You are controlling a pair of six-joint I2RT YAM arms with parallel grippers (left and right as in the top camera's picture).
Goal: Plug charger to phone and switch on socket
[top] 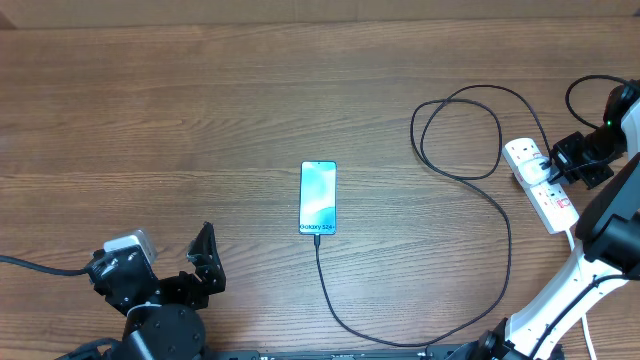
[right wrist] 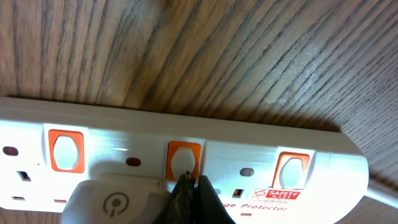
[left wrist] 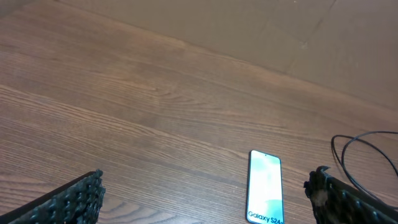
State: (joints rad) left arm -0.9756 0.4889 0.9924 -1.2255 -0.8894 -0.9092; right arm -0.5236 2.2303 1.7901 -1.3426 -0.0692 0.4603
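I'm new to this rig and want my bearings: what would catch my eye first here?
The right gripper, jaws shut, has its tip at the middle red switch of the white socket at the right side of the table. In the middle lies the lit phone, the black charger cable running from its near end. The left gripper sits at the front left, jaws wide open.

The phone (left wrist: 265, 186) runs off the left wrist view's bottom edge; the right tool (right wrist: 191, 182) covers part of the power strip's (right wrist: 249, 134) middle switch (right wrist: 184, 155).
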